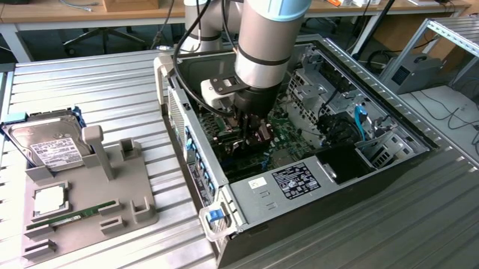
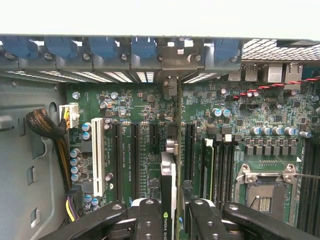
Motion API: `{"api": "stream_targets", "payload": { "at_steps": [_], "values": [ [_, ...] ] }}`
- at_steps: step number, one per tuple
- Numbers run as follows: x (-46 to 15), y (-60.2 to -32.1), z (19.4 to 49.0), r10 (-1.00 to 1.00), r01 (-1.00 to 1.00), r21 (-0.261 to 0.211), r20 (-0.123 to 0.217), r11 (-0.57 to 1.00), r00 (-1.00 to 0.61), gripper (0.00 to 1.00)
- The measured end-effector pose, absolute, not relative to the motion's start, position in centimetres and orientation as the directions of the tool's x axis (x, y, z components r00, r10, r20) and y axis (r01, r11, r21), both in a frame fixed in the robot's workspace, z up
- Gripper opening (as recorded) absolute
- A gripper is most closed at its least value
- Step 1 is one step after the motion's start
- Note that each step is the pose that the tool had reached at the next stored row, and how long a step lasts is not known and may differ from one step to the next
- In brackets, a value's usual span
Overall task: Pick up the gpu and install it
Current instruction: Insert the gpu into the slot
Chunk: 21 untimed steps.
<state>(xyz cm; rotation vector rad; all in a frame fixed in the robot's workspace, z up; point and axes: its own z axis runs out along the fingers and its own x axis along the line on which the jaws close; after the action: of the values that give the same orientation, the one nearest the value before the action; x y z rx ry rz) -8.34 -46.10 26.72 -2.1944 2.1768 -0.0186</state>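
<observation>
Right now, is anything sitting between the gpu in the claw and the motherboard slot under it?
Nothing visible. The claw grips the gpu edge-on over the motherboard, its bracket at the rear slot openings. The card hides the slot beneath; the neighbouring slots are bare.

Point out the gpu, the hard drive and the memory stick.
gpu [image 2: 168, 175]: wrist view, on its top edge between the gripper pads.
hard drive [image 1: 46, 143]: exterior view, on its silver top face beside the white label.
memory stick [image 1: 75, 215]: exterior view, on the middle of its green board.
</observation>
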Motion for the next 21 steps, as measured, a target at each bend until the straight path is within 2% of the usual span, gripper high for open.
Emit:
{"api": "stream_targets", "payload": {
  "at_steps": [15, 17, 18, 21],
  "values": [
    [-8.36, -46.08, 26.51, -1.000, -0.999, -0.045, -0.029, -0.007, 0.008, 0.26],
    [-8.35, -46.09, 26.53, -1.000, -0.999, -0.045, -0.028, -0.007, 0.008, 0.27],
    [-8.35, -46.10, 26.58, -1.000, -0.999, -0.044, -0.027, -0.007, 0.008, 0.33],
    [-8.35, -46.10, 26.58, -1.000, -0.999, -0.044, -0.027, -0.007, 0.009, 0.33]
  ]
}}
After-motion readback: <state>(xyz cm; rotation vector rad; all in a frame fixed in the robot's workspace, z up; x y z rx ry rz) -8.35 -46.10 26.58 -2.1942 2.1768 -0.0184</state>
